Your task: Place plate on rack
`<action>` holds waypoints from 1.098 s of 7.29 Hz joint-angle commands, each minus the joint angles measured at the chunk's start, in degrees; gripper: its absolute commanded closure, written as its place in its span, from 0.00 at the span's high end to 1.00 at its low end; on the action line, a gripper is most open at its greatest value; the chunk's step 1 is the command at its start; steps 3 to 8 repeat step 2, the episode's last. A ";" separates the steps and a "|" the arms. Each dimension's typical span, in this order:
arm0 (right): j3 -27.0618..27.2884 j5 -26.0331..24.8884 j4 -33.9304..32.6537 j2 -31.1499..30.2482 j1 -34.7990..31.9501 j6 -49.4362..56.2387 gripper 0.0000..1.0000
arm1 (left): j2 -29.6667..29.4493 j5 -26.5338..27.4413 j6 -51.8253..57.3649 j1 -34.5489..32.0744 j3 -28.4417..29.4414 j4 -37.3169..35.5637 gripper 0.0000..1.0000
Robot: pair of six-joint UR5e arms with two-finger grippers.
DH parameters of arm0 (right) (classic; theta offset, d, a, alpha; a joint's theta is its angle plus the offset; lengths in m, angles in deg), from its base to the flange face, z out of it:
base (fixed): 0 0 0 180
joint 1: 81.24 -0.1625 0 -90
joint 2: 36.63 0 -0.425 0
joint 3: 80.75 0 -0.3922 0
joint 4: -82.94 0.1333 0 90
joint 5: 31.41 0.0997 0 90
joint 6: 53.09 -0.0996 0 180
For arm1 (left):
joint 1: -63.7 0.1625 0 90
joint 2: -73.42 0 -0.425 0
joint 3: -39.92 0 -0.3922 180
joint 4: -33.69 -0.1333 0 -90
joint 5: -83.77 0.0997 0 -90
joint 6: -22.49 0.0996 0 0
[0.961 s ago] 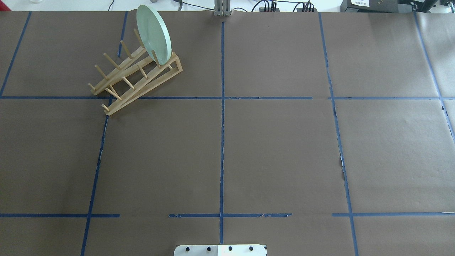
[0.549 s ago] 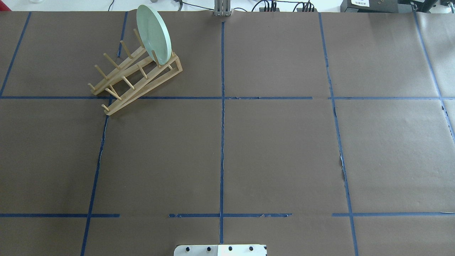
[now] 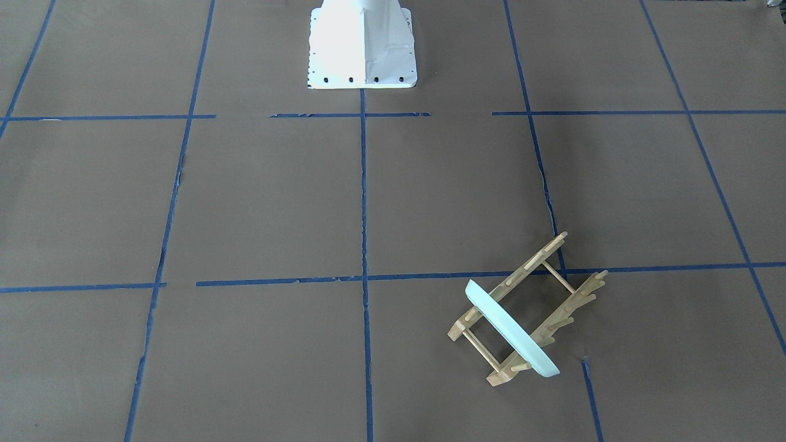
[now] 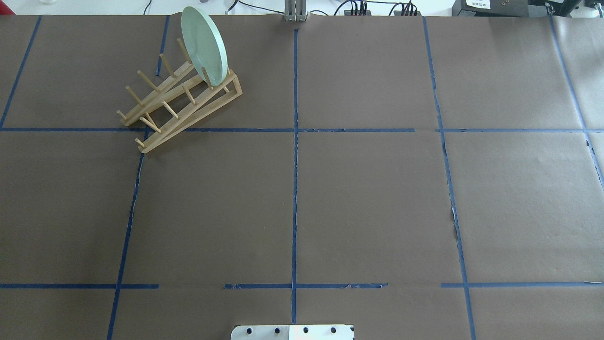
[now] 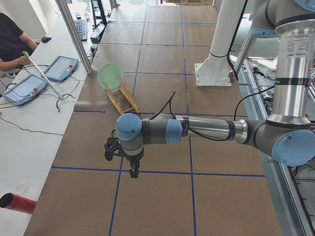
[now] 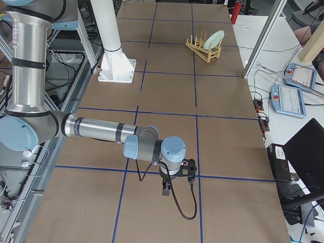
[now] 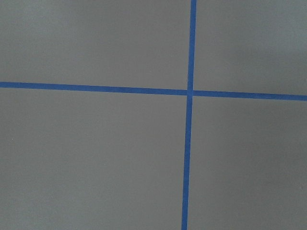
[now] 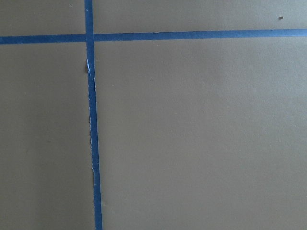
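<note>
The pale mint-green plate (image 4: 204,45) stands on edge between the pegs at the far end of the light-wood rack (image 4: 179,101), at the table's far left. Both also show in the front-facing view, the plate (image 3: 509,328) across the rack (image 3: 556,273), and small in the side views. No gripper touches them. My left gripper (image 5: 133,172) hangs over the table at its left end, far from the rack. My right gripper (image 6: 166,191) hangs over the table at its right end. Both show only in side views, so I cannot tell whether they are open or shut. The wrist views show only brown paper and blue tape.
Brown paper with a blue tape grid covers the table. The robot's white base (image 3: 362,43) stands at the near middle edge. A side bench holds tablets (image 5: 64,66) and cables, with a person seated there. A red cylinder (image 5: 17,202) lies beside the table.
</note>
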 commanded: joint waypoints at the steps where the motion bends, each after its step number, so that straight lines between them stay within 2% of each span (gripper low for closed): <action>1: 0.00 0.00 0.00 0.00 0.00 0.00 1.00 | -0.90 0.09 0.02 0.00 -0.11 -0.07 1.00; 8: 0.00 0.00 0.00 0.00 0.00 0.00 1.00 | -1.08 0.09 0.02 0.00 -0.11 -0.07 1.00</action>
